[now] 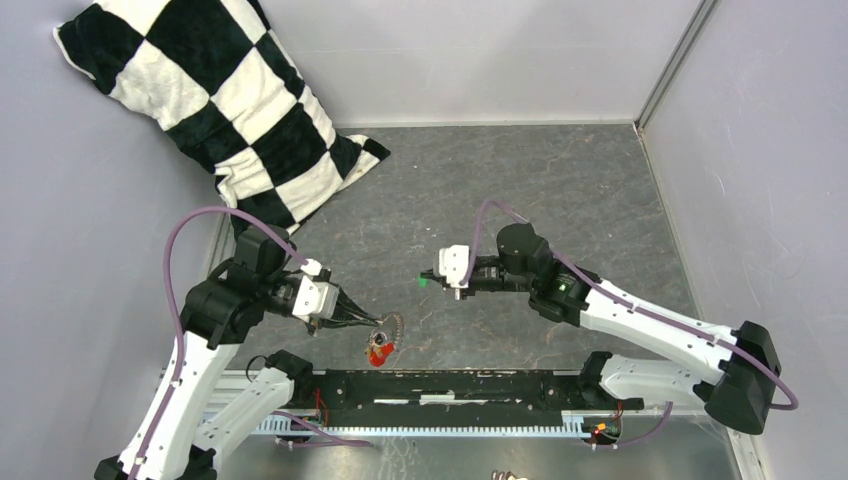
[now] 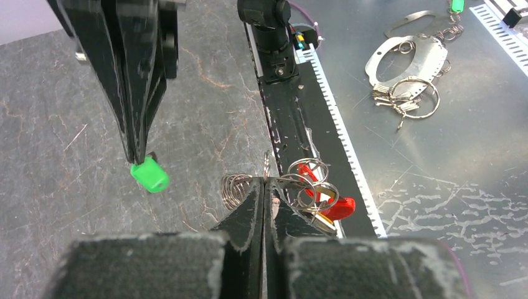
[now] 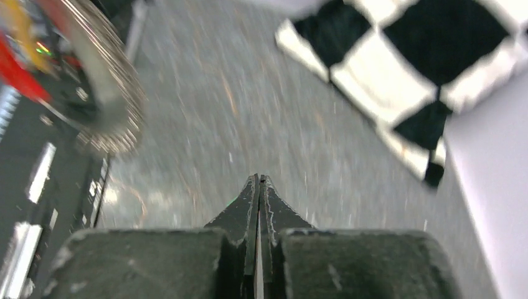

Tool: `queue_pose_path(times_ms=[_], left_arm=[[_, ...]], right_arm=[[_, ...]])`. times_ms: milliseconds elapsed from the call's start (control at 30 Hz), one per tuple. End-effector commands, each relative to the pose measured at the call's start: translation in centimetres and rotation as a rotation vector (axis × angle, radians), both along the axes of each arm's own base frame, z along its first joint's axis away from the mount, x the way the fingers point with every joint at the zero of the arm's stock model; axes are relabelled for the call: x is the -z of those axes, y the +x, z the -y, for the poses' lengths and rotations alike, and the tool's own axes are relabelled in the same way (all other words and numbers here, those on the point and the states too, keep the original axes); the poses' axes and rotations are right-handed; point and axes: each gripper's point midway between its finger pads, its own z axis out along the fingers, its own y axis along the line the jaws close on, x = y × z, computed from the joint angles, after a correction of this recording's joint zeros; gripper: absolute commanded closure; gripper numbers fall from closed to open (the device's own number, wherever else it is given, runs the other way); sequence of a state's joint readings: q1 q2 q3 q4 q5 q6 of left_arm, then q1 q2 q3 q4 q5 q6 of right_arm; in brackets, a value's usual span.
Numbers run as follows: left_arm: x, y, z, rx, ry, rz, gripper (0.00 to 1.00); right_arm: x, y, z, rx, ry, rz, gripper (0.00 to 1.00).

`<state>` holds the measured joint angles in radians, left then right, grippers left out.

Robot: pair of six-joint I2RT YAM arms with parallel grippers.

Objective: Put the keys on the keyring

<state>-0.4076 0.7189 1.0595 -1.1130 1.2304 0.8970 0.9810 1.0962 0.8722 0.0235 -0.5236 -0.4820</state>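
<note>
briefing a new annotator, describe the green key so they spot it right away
From the checkered pillow in the far left corner, come to the middle of the grey table, where the right hand points left. The green key is pinched at its tips; its bright green head sets it apart from the red-tagged keyring in the left hand.

Just on the near side of the keyring (image 1: 393, 324) the black rail (image 1: 450, 385) runs across, barring a low way in. The left gripper (image 1: 377, 322) takes up the keyring's left side, pinched on its wire. Beyond and right of the keyring hangs the right gripper (image 1: 428, 281), clamping the green key (image 1: 422, 282), and a gap of bare table (image 1: 520, 190) lies between them. Far beyond and left of the keyring leans the checkered pillow (image 1: 215, 95).
</note>
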Motion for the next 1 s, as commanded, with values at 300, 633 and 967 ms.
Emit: queue_pose_path(times_ms=[300, 633, 967], left_arm=[[-0.2, -0.1, 0.0, 0.01, 0.0, 0.012, 0.98], [0.0, -0.2, -0.1, 0.007, 0.003, 0.01, 0.98], [0.3, -0.3, -0.1, 0.01, 0.005, 0.007, 0.98]], right_arm=[[19.9, 5.9, 4.9, 0.381, -0.466, -0.279, 1.0], [21.5, 7.6, 1.5, 0.341, -0.394, -0.332, 0.88], [19.7, 8.3, 1.8, 0.365, -0.291, -0.416, 0.57]])
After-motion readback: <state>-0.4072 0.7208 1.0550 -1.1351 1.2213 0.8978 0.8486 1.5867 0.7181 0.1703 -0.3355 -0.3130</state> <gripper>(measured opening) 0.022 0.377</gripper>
